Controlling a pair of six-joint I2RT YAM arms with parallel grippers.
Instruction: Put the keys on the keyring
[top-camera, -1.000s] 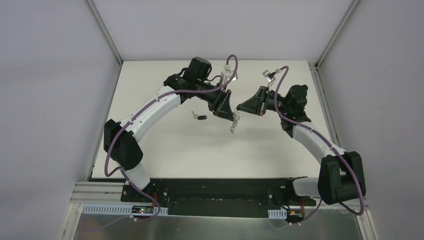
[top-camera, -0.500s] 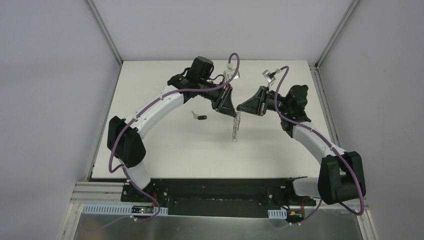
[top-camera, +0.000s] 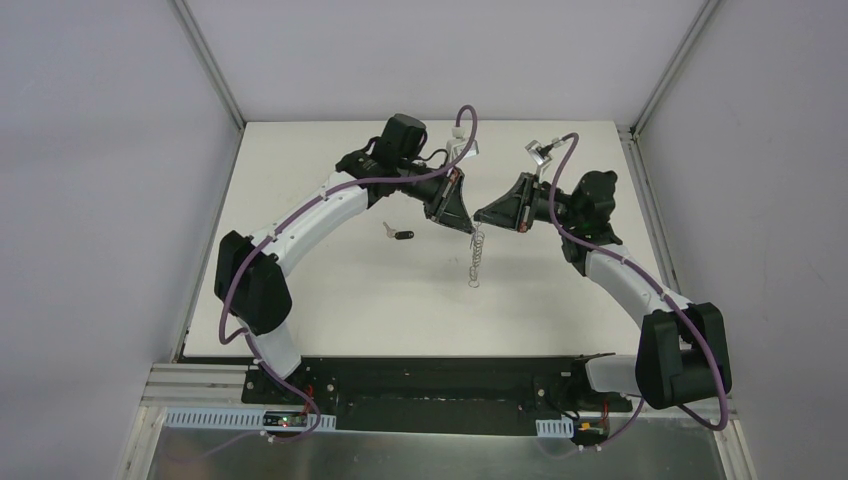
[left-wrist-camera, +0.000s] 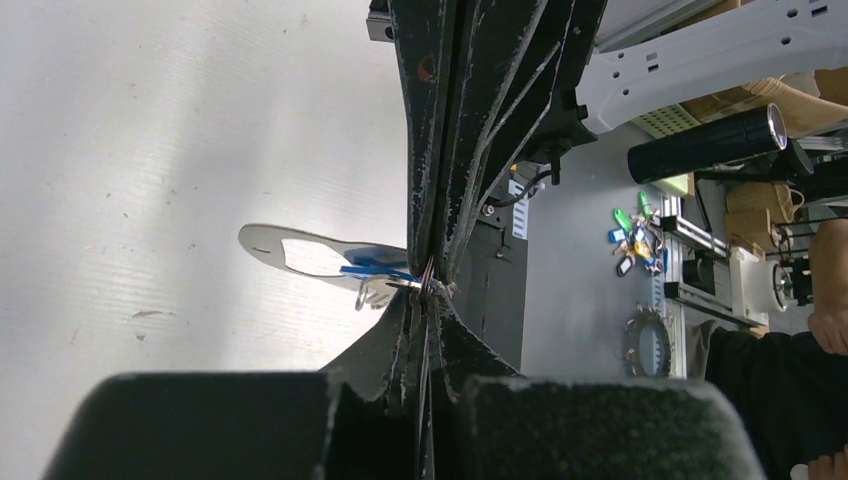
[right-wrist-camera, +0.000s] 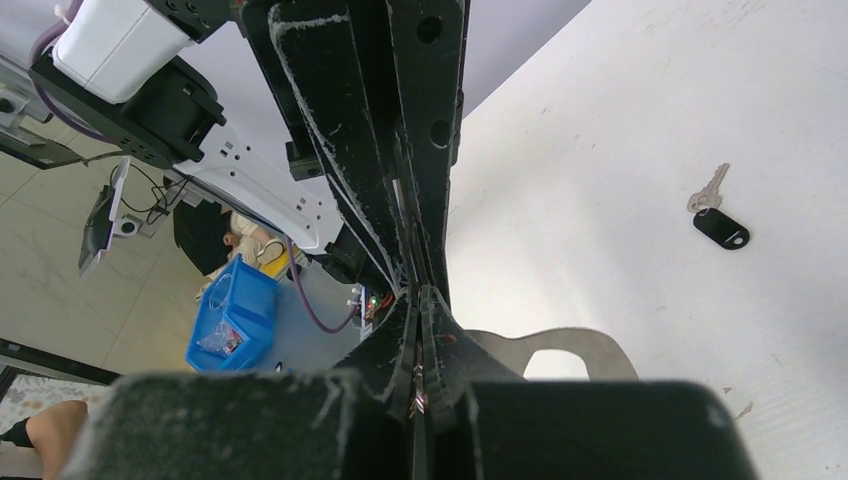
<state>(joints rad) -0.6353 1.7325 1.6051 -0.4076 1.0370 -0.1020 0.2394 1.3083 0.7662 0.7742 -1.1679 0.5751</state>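
Note:
Both grippers meet tip to tip above the middle of the white table (top-camera: 330, 300). My right gripper (top-camera: 481, 215) (right-wrist-camera: 417, 292) is shut on the keyring (right-wrist-camera: 590, 345) (left-wrist-camera: 262, 240), a pale silvery loop jutting sideways from its fingers. A row of metal clips (top-camera: 477, 258) dangles straight down below the tips. My left gripper (top-camera: 464, 224) (left-wrist-camera: 430, 290) is shut on thin metal at the keyring's edge, apparently a clip. The blue-tagged key (left-wrist-camera: 375, 266) lies against the loop right beside those tips. The black-headed key (top-camera: 400, 235) (right-wrist-camera: 720, 226) rests on the table, left of the grippers.
Grey walls and metal rails (top-camera: 210, 60) border the table at the left, back and right. The arms' black base bar (top-camera: 430, 385) runs along the near edge. Off the table stand a blue bin (right-wrist-camera: 235, 315) and a bunch of coloured tags (left-wrist-camera: 630, 235).
My left gripper has closed and shifted slightly sideways beside the right tips. The clips, bunched a second ago, now hang straight. The right arm and black-headed key have not moved.

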